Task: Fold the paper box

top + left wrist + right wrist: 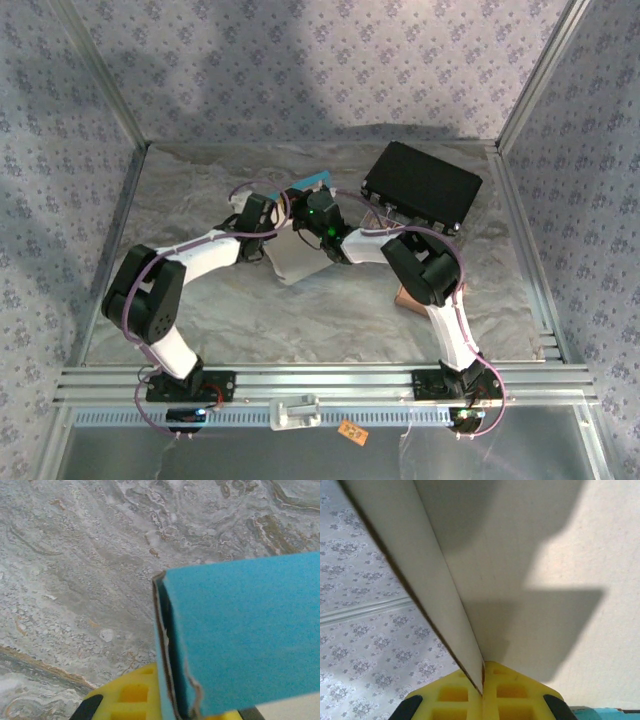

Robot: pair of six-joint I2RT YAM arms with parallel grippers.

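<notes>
The paper box (292,260) is at the centre of the top view, between the two arms on the marbled tabletop (300,320). The left gripper (167,702) is clenched on the edge of the box's blue panel at the bottom of the left wrist view. The right gripper (482,692) is clamped on the edge of a pale panel.

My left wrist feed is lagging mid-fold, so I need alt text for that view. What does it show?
The left gripper is shut on the edge of the paper box, a blue cardboard panel with a folded flap that rises from the yellow fingers across the right of the frame. Behind it lies the grey marbled table cover.
</notes>
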